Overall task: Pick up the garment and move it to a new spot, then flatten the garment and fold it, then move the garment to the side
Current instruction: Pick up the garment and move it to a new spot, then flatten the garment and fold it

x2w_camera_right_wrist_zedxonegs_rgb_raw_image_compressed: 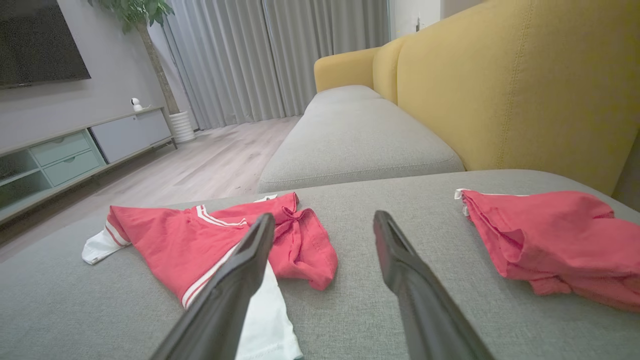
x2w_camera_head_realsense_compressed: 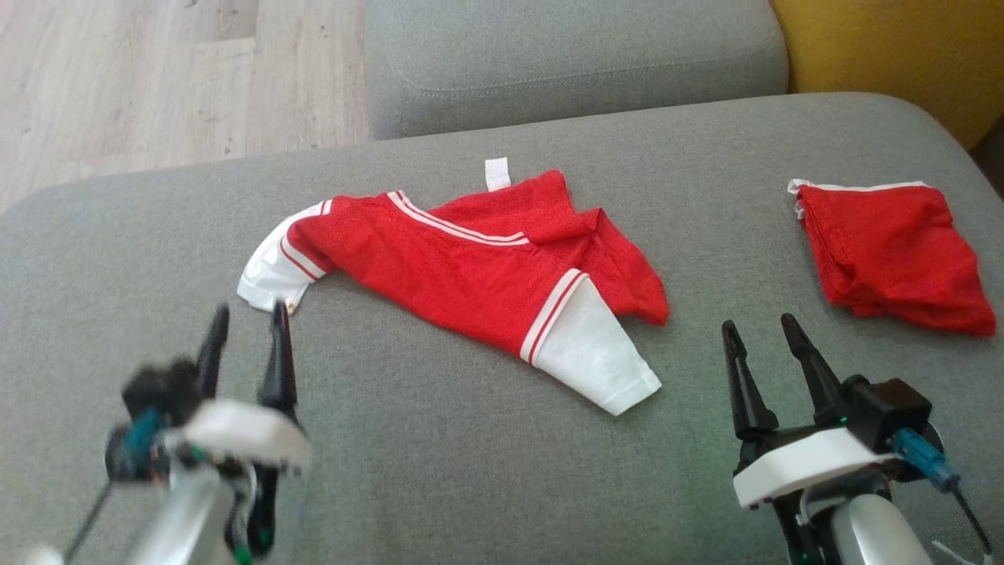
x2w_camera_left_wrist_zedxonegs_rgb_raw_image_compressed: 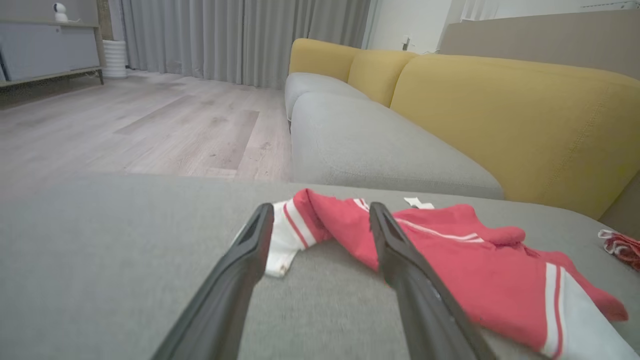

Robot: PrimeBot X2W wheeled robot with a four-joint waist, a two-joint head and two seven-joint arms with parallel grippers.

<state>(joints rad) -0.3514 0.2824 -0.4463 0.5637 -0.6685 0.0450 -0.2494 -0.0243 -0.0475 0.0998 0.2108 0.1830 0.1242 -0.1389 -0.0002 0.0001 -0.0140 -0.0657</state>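
Observation:
The garment, a red jersey with white sleeves and striped trim, lies crumpled and partly folded over on the grey cushion; a small white tag sticks out at its far edge. My left gripper is open just below its left white sleeve, empty, with that sleeve between the fingers in the left wrist view. My right gripper is open and empty, off to the right of the right sleeve. The right wrist view has the garment at its left, the gripper pointing at bare cushion.
A plain red cloth with a thin white edge lies at the right of the cushion. A second grey seat cushion and a yellow backrest lie beyond. Wooden floor drops off at the far left.

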